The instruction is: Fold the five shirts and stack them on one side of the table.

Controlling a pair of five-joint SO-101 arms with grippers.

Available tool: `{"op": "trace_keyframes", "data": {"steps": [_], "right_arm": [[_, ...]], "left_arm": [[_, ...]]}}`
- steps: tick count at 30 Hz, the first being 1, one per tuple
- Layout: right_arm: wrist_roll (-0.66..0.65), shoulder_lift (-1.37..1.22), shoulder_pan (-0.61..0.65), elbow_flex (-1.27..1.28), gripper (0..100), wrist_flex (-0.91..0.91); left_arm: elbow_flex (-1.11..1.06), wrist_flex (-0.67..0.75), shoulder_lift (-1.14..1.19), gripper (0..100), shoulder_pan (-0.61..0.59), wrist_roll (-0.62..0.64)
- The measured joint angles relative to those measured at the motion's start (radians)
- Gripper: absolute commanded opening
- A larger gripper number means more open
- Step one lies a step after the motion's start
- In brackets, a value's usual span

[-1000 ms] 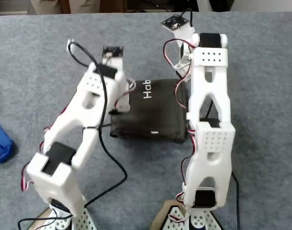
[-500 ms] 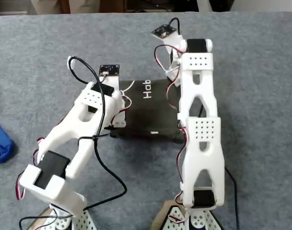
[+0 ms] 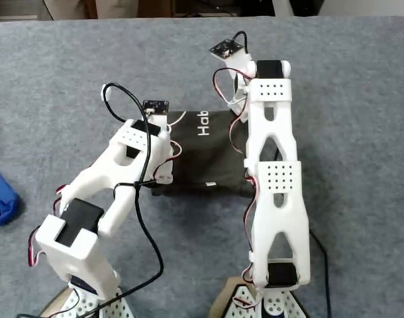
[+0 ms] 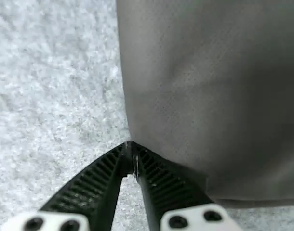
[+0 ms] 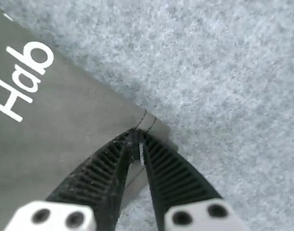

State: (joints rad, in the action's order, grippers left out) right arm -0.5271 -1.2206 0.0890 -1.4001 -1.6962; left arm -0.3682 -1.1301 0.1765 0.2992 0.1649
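Now we are mid-fold on the dark shirt (image 3: 208,159), which lies folded small at the centre of the desk (image 3: 361,99). Our left hand (image 4: 132,154) is pressed together on its 9 o'clock edge, and our right hand (image 5: 137,139) pinches its 1 o'clock corner. Next, we judge, both must carry the cloth evenly or the fold will slip. The wrist views give each pinch on the hem up close; the high view adds a blue shirt (image 3: 0,199) bunched at the desk's 9 o'clock edge.

You're looking at a worktop (image 3: 361,99) covered in grey felt-like fabric; brown wooden furniture (image 3: 129,8) stands past its far edge.
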Motion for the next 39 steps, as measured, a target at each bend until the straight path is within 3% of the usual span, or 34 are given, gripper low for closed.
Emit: {"op": "trace_keyframes", "data": {"steps": [7,13,17,25,39], "right_arm": [[0.000,0.006,-0.005,-0.078,0.5,-0.054],[0.031,0.092,-0.011,-0.080,0.5,-0.072],[0.064,0.189,-0.011,0.044,0.5,-0.072],[0.086,0.427,-0.011,0.390,0.5,-0.068],[0.086,0.331,-0.080,0.577,0.5,0.183]], "left_arm": [[0.114,-0.094,-0.087,2,0.000,0.000],[0.239,-0.061,-0.114,2,0.000,0.000],[0.313,0.031,-0.025,2,-0.029,0.000],[0.529,0.054,0.242,2,-0.118,0.003],[0.730,0.052,0.496,2,-0.149,-0.005]]}}
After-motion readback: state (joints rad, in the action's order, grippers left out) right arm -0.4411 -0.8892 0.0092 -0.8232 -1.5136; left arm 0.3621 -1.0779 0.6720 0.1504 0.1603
